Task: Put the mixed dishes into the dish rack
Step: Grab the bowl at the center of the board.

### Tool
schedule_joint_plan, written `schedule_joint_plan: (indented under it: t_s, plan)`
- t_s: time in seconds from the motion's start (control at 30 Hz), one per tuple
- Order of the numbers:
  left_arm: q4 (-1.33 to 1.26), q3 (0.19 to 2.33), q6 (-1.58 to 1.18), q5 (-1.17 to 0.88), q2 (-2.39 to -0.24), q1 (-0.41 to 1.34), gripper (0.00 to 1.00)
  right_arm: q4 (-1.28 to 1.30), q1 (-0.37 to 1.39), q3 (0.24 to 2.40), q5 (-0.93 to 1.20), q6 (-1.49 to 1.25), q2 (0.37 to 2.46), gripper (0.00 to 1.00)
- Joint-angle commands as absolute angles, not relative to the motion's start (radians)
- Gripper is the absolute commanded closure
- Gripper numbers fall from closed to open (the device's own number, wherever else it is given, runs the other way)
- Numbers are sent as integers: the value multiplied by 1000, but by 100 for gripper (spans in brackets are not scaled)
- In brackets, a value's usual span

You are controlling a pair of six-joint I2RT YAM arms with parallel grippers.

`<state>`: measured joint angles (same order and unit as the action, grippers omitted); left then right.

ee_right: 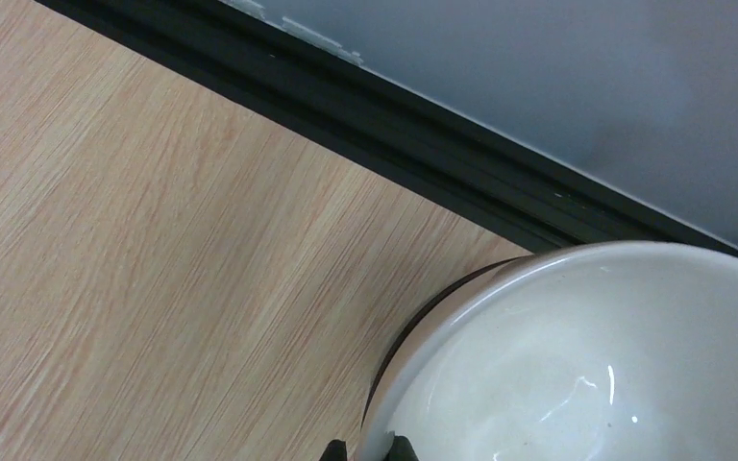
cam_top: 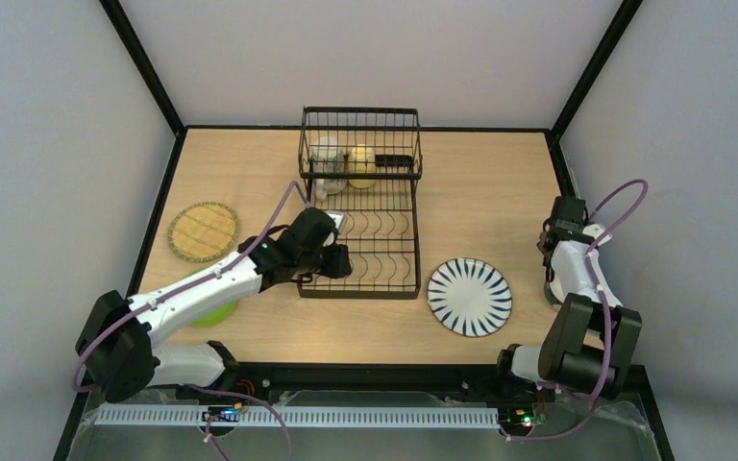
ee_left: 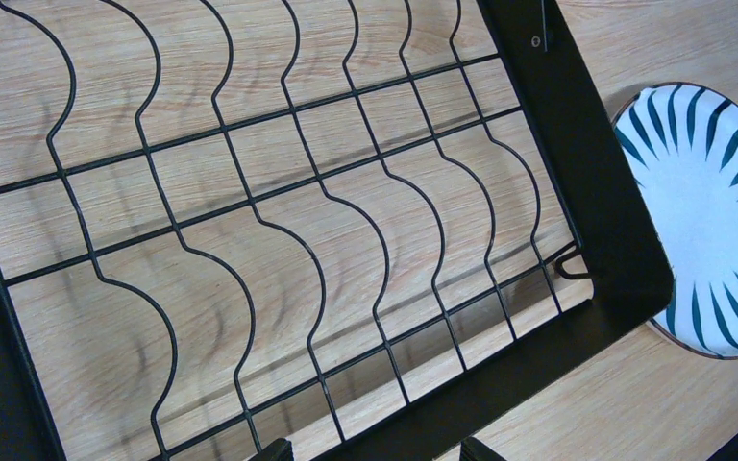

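Note:
The black wire dish rack stands mid-table; a beige mug and a yellow mug sit in its raised basket. My left gripper is open and empty above the rack's near edge; its plate dividers hold nothing. My right gripper is shut on the rim of a white bowl near the table's right edge. The striped plate lies flat right of the rack and shows in the left wrist view. The yellow woven plate lies at the left. The lime-green plate is mostly hidden under my left arm.
A small pale thing lies just below the basket; I cannot tell what it is. The black frame and grey wall run close to the right of the white bowl. My right arm hides the bowl in the top view.

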<state>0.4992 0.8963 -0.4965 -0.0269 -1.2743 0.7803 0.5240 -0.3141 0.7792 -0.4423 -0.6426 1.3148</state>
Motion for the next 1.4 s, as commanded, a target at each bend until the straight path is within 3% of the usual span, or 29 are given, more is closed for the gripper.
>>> schedule_joint_plan:
  t_s: [0.0,0.6,1.37]
  plan:
    - [485,884,-480,-41,-1292,770,1,509,-315,757,-341,-672,1375,100]
    - [465,914,-488,-51,-1342,769,1,424,-306,815,-100,-593,1472,100]
    - [471,920,-519,-37,-1335,769,1,430,9,1039,-32,-491,1705,100]
